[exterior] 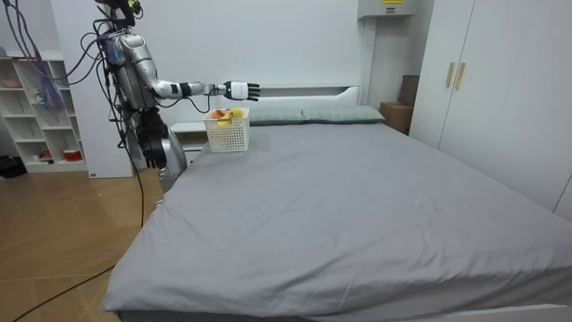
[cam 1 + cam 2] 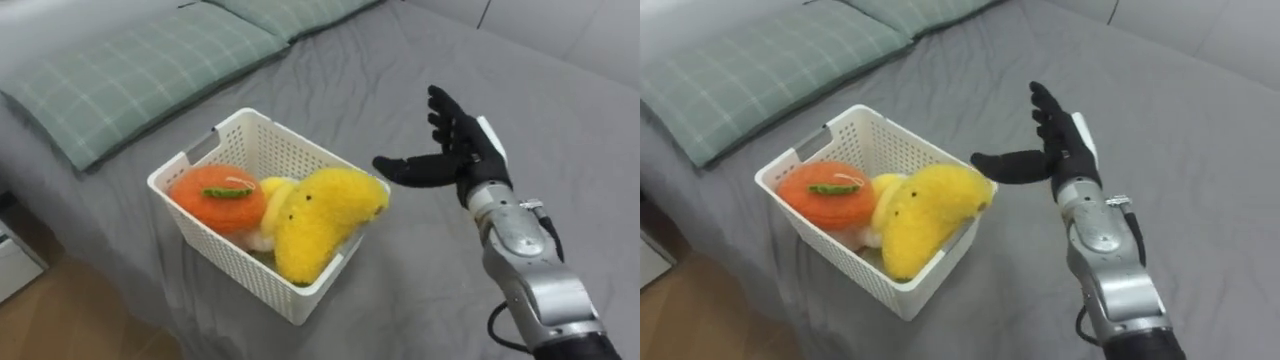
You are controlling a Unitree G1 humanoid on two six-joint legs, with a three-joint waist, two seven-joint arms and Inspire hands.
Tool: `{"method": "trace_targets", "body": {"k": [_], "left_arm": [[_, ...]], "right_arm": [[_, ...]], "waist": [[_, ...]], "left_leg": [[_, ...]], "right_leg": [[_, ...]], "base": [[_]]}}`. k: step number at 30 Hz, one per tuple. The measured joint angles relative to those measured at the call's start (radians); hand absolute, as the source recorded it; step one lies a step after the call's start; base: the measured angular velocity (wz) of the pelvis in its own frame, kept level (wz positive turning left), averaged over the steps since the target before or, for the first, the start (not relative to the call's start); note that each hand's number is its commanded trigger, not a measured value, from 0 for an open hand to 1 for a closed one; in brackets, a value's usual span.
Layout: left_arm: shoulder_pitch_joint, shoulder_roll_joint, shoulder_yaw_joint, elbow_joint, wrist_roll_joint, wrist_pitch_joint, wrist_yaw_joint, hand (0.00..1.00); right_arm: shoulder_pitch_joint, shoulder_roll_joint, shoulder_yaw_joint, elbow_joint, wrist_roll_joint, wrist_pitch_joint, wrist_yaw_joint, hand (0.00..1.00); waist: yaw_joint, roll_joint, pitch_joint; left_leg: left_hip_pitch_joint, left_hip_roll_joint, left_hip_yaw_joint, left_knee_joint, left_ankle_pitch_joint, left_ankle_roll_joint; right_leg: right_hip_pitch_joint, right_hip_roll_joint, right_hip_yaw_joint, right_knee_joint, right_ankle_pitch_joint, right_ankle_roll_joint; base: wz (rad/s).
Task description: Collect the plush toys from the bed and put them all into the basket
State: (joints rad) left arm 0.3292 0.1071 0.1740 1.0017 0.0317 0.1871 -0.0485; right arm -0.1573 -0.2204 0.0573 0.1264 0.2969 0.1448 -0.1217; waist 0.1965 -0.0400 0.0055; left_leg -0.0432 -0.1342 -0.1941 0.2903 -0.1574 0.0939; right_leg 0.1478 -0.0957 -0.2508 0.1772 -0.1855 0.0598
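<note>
A white plastic basket stands on the grey bed near its edge. Inside lie a yellow plush toy, which leans over the basket's near rim, and an orange plush toy with a green stalk. My right hand hovers open just right of the basket, fingers straight, thumb pointing at the yellow toy, holding nothing. In the room view I stand at the bed's head corner with that hand stretched out over the basket.
Two green checked pillows lie at the head of the bed behind the basket. The grey bed sheet stretches wide to the right. Wooden floor shows at lower left. In the room view, white shelves and a wardrobe flank the bed.
</note>
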Motion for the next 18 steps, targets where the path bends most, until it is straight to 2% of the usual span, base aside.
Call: {"method": "trace_targets", "body": {"k": [2,7,9,10,14,18], "left_arm": [[0.012,-0.001,0.002,0.005,-0.001,-0.012,0.0,0.0],[0.025,0.001,0.024,0.037,0.0,-0.047,-0.005,0.0],[0.021,0.0,0.041,0.043,-0.001,-0.048,-0.005,0.0],[0.022,0.002,0.043,0.042,-0.008,-0.053,-0.005,0.0],[0.023,0.005,0.041,0.035,-0.112,-0.07,-0.002,0.0],[0.022,0.011,0.057,0.031,-0.151,-0.088,-0.002,0.0]], "right_arm": [[0.031,0.0,-0.051,-0.018,0.019,-0.014,-0.009,0.0],[0.092,0.001,-0.166,-0.073,0.044,-0.029,-0.053,0.0],[0.092,0.0,-0.202,-0.075,0.07,-0.059,-0.071,0.0],[0.092,-0.003,-0.223,-0.075,0.106,-0.07,-0.077,0.0],[0.101,-0.014,-0.282,-0.077,0.224,-0.081,-0.099,0.0],[0.132,-0.015,-0.338,-0.079,0.258,-0.097,-0.125,0.0]], "waist": [[-0.049,0.01,-0.0044],[-0.114,0.021,-0.0058],[-0.125,0.02,-0.0062],[-0.143,0.019,-0.009],[-0.211,0.017,-0.0093],[-0.242,0.017,-0.0102]], "left_leg": [[0.005,0.008,0.029,-0.001,-0.005,0.003],[0.041,0.026,0.089,-0.037,-0.006,0.004],[0.055,0.04,0.126,-0.057,-0.008,0.0],[0.056,0.048,0.14,-0.056,-0.011,-0.002],[0.064,0.063,0.173,-0.058,-0.021,-0.008],[0.072,0.079,0.209,-0.062,-0.032,-0.013]], "right_leg": [[-0.013,0.0,0.018,0.008,0.0,0.0],[-0.015,0.004,0.075,0.01,0.002,-0.001],[-0.027,0.01,0.098,0.01,0.006,-0.005],[-0.027,0.013,0.103,0.01,0.008,-0.007],[-0.03,0.024,0.114,0.009,0.01,-0.008],[-0.036,0.032,0.123,0.009,0.012,-0.012]], "base": [[-0.25],[-0.44],[-0.56],[-0.43],[-0.25],[-0.29]]}}
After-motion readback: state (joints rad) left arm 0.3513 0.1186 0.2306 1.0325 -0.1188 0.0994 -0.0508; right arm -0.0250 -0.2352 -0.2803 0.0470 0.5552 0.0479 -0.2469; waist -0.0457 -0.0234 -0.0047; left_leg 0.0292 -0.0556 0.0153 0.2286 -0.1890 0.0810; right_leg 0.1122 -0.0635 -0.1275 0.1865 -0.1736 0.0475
